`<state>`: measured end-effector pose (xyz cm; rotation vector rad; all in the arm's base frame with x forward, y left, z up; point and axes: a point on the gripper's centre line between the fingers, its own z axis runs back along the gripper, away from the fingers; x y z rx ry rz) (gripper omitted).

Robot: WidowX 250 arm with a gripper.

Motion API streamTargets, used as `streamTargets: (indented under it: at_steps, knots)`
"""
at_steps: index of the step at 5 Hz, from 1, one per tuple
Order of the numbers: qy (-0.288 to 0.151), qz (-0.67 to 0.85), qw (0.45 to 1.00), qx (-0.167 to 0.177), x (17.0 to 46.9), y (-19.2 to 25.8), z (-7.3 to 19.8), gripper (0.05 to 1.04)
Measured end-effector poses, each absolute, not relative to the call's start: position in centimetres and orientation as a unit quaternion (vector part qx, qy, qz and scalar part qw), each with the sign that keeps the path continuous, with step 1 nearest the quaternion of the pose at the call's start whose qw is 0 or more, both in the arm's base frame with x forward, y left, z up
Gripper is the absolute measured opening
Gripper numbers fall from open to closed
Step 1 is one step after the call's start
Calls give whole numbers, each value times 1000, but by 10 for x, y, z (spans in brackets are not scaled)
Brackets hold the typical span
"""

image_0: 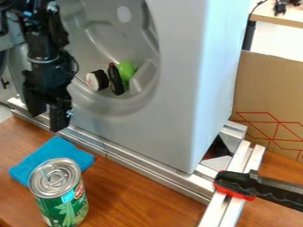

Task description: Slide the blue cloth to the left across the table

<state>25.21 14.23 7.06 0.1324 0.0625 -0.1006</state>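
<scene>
Below the spread tool (47,119), toward the camera, a blue cloth (58,148) is laid, then an upright can (64,204).

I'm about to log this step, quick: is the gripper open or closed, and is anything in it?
Gripper: open, fingers apart, with nothing visible between them.

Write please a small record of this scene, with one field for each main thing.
Gripper: upper left, fingers apart, holding nothing
Cloth: blue cloth on the wooden table
Can: green can, upright, pull-ring lid up, partly hiding the cloth
Grey panel: round recess, three small objects inside, one green
Right side: black handle with red edge over metal rails
Behind: cardboard with red lines
</scene>
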Motion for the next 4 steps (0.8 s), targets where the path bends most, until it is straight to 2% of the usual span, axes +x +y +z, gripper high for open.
streamTargets:
  at_steps: [1,4]
  knots:
    - [15,-36,997,60,252,156,54,1000]
    - [30,-26,998,40,248,151,16,1000]
